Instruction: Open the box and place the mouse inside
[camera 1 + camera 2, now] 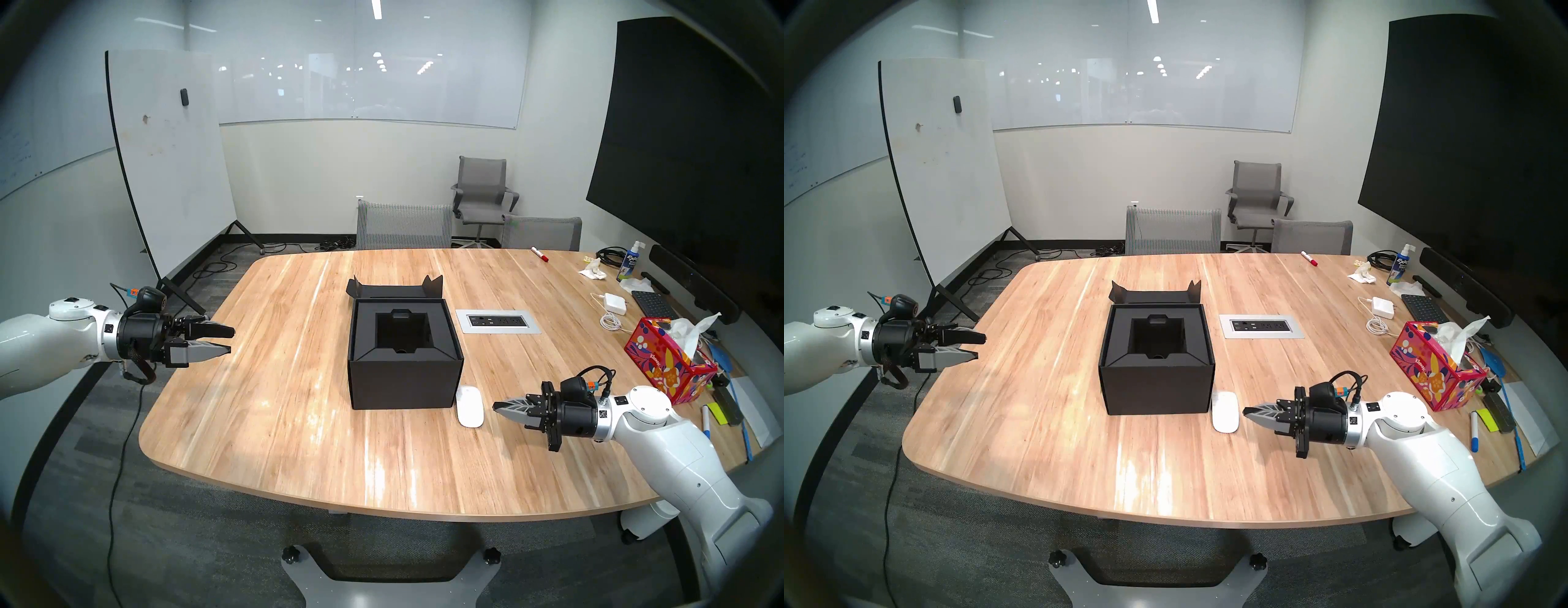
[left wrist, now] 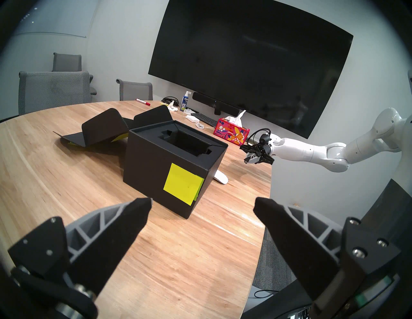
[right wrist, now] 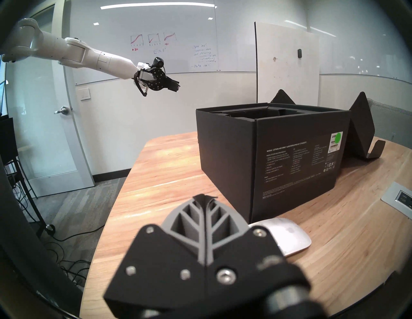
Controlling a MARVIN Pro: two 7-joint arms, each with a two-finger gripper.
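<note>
The black box [image 1: 403, 382] [image 1: 1157, 388] [image 2: 156, 169] [image 3: 289, 160] stands open mid-table, its lid flap [image 1: 392, 291] folded back behind it and its recessed insert empty. The white mouse [image 1: 470, 405] [image 1: 1225, 412] [image 2: 220, 177] [image 3: 287, 236] lies on the wood by the box's near right corner. My right gripper [image 1: 495, 408] [image 1: 1246, 412] [image 3: 206, 197] is shut and empty, its tips a short way right of the mouse. My left gripper [image 1: 231, 341] [image 1: 981, 347] [image 2: 202, 206] hovers open at the table's left edge, far from the box.
A power outlet plate [image 1: 498, 321] is set into the table right of the box. A red floral tissue box [image 1: 666, 365], white charger [image 1: 615, 303], keyboard [image 1: 653, 303], markers and spray bottle [image 1: 628, 265] crowd the right side. Chairs [image 1: 403, 225] stand behind.
</note>
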